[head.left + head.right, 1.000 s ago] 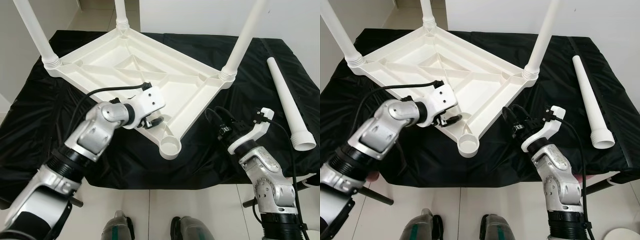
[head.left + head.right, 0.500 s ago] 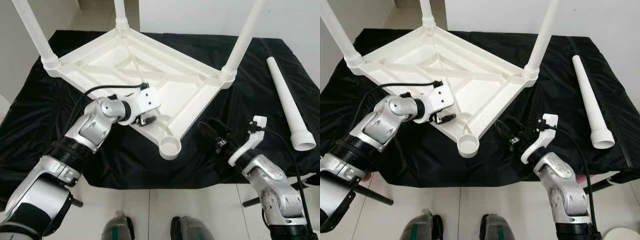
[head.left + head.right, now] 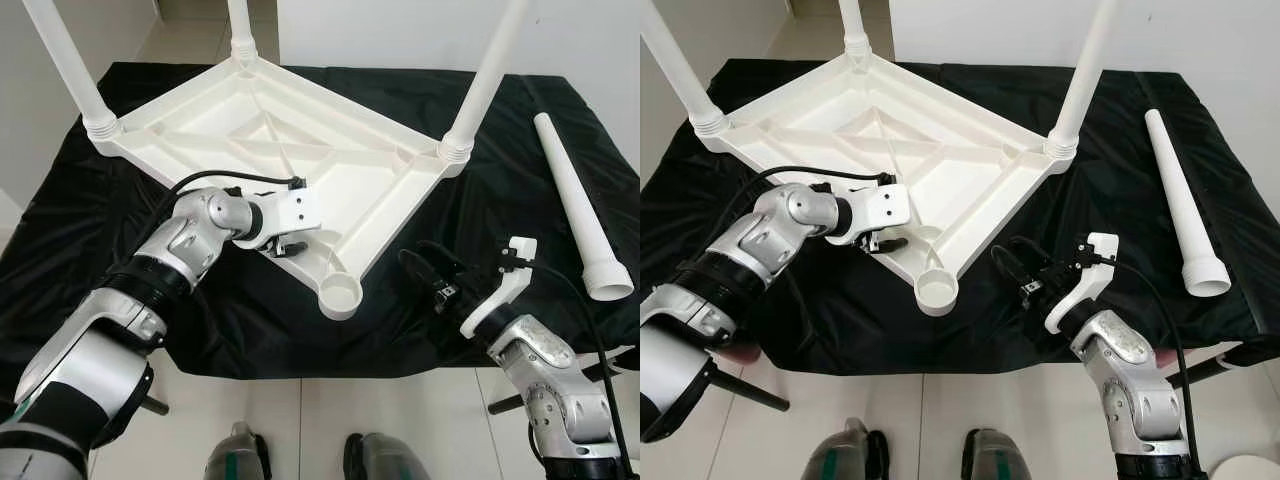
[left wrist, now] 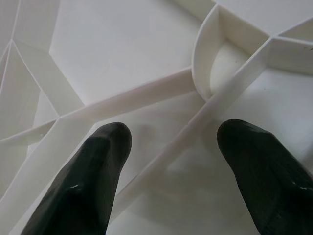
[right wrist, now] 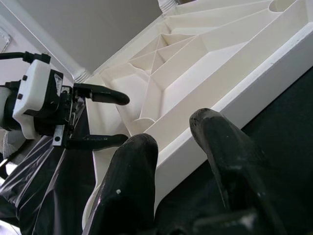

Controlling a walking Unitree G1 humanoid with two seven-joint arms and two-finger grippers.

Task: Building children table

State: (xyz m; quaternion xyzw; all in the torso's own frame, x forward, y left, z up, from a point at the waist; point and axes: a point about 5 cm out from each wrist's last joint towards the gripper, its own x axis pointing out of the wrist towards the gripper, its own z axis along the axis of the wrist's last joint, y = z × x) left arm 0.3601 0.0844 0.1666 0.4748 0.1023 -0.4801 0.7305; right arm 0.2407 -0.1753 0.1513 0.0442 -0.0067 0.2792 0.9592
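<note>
Black cloth (image 3: 90, 220) covers the work surface. On it I have the white table top (image 3: 270, 150) lying upside down, ribbed underside up. Three legs stand in their corner sockets: far-left leg (image 3: 70, 70), far leg (image 3: 240, 25), right leg (image 3: 490, 75). The near corner socket (image 3: 341, 293) is empty and faces me.

The fourth leg (image 3: 575, 205) lies loose on the cloth to my right, well apart from the table top, flared end nearest me.

Left gripper (image 3: 290, 243) sits at the near-left rim of the table top, just beside the empty socket. In the left wrist view its fingers (image 4: 83, 186) are spread, one either side of a rib on the underside, not closed on it. Jaws released.

Right gripper (image 3: 425, 275) hovers low over the cloth, between the empty socket and the loose leg, pointing toward the table's near-right edge. Right wrist view shows its fingers (image 5: 127, 191) parted with nothing between them. Jaws released, empty.

Judgement: three of four legs done; step in hand is the last leg. Next move, as I read it: grip the table top's rim with the left gripper and shift it, right gripper staying put; later, grasp the loose leg mid-shaft, stand it up, seat it in the socket. Left should then brace the rim against sliding on the cloth.
</note>
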